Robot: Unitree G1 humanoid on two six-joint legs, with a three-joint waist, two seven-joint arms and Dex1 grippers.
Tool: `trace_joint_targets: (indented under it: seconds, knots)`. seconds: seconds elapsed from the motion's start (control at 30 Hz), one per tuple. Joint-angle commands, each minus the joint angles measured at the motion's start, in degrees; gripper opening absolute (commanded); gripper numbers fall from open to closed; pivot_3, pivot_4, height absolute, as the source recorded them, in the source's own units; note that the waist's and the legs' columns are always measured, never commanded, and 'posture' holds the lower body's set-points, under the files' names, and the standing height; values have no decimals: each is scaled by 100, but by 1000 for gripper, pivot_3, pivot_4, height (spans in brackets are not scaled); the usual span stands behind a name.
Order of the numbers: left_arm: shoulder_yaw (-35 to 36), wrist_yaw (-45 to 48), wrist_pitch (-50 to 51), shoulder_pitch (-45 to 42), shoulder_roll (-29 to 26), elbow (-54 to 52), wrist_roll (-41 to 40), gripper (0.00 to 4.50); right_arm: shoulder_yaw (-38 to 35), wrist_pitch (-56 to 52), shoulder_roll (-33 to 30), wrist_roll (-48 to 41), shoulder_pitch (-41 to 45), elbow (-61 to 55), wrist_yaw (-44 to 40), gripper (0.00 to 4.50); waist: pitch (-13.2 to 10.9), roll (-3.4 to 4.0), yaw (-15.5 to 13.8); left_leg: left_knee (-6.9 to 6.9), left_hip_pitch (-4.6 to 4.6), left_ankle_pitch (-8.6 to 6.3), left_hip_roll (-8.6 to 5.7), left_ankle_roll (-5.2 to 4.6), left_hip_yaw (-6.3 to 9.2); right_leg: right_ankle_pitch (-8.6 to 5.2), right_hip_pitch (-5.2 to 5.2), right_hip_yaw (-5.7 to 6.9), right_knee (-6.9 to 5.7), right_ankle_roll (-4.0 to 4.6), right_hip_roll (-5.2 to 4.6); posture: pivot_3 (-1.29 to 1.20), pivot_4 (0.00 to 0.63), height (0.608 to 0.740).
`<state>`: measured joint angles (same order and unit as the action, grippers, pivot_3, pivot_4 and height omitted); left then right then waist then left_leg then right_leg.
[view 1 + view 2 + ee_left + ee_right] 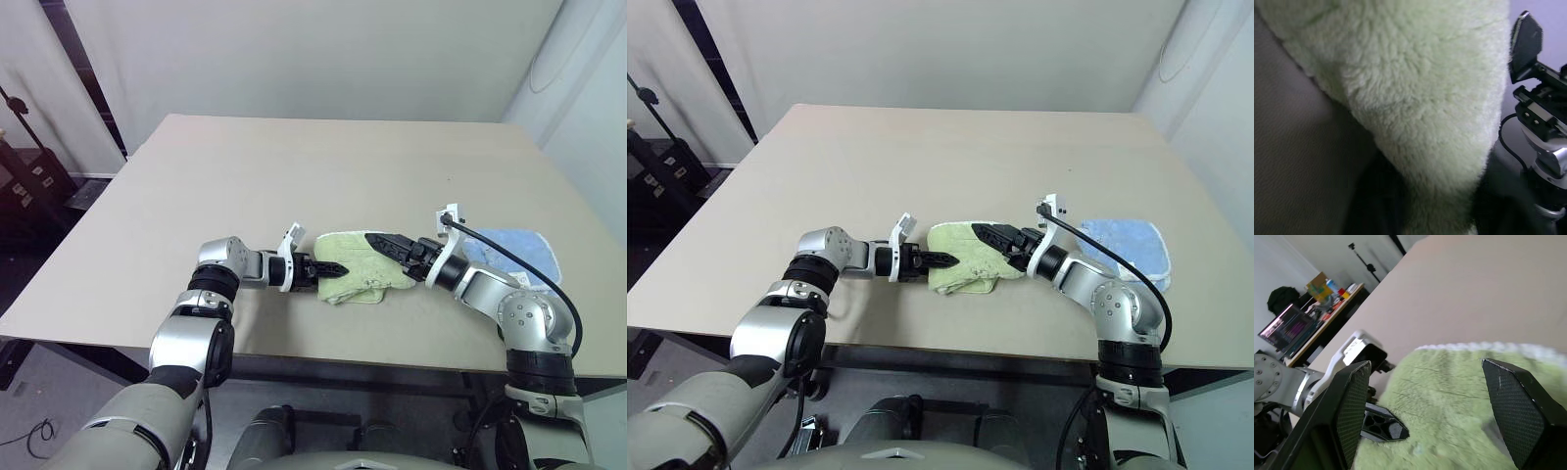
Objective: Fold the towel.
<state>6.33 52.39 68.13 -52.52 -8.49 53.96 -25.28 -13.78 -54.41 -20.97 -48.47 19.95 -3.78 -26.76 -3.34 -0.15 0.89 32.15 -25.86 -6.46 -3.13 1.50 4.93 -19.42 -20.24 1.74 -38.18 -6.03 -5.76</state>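
Observation:
The light green towel [362, 266] lies bunched in a small folded heap on the tan table [294, 166], near its front edge. My left gripper [336, 267] reaches in level from the left, closing on the towel's left edge. In the left wrist view the terry cloth [1415, 98] runs down between the dark fingers. My right gripper [380, 241] comes from the right and hovers just over the towel's top. Its two black fingers [1352, 406] stand wide apart with the towel showing between them. The left gripper's tips [1383, 427] sit at the cloth's edge in the right wrist view.
A smaller light blue towel [514, 250] lies flat on the table behind my right forearm. A black cable [529, 269] loops along that arm. The table's front edge runs close below both grippers. Dark equipment stands off the table at the left.

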Motion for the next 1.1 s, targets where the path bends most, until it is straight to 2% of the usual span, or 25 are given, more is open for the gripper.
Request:
trace_joint_targets:
  seconds: [0.03, 0.07, 0.1, 0.23, 0.4, 0.53, 0.7, 0.87, 1.1]
  knots:
    - [178, 70, 0, -50, -289, -111, -108, 360, -139, 113, 61, -103, 3, -242, 27, 3796, 0, 0, 25, 0, 1, 0, 1, 0, 1, 0, -1, -1, 0, 0, 3, 0, 0, 709]
    - [249, 90, 37, -57, -418, -165, -162, 78, -132, 114, 71, -110, -19, -264, 21, 3796, 0, 0, 36, 0, 1, 0, 3, 0, 2, 0, -1, -3, 0, 0, 7, 0, 0, 709]
    - [324, 108, 84, -71, -544, -210, -222, 31, -132, 117, 83, -126, -33, -277, 11, 3796, 0, 0, 53, 0, 1, 0, 5, 0, 3, 1, -4, -5, -1, 0, 10, 0, 0, 709]
    - [727, 133, 294, -145, -1120, -296, -498, 28, -178, 142, 137, -200, -59, -284, -40, 3796, 0, 1, 187, -4, 2, 1, 9, -1, 13, 4, -11, -7, -10, -5, 18, 0, 0, 709]
    - [1354, 15, 354, -161, -1933, -499, -808, 28, -178, 176, 202, -179, -5, -116, -131, 3796, -2, 0, 193, -5, 3, 0, 9, 0, 14, 6, -15, -11, -11, -10, 18, 0, 0, 709]
    - [2125, -730, -272, -248, -2587, -152, -829, 28, -65, 223, 309, -108, 102, 28, -217, 3796, -2, 0, 173, -7, 3, 0, 8, 1, 16, 6, -18, -12, -10, -10, 17, 0, 0, 709]
    - [3117, -2218, -1753, -281, -3155, 428, -897, 28, 133, 304, 413, 39, 337, 337, -372, 3796, -2, -1, 150, -8, 3, -1, 5, 2, 18, 6, -18, -12, -10, -10, 13, 0, 0, 709]
    - [3803, -3214, -3013, -48, -3442, 747, -1021, 28, 313, 420, 452, 194, 581, 697, -578, 3796, 0, -8, 140, -9, 2, -1, 1, 2, 17, 8, -19, -12, -9, -13, 11, 0, 0, 709]
    - [4135, -3260, -3057, 547, -3377, 967, -1284, 28, 546, 559, 442, 456, 780, 946, -867, 3796, 2, -11, 148, -11, 3, -1, 1, 2, 15, 9, -21, -13, -11, -14, 13, 0, 0, 709]
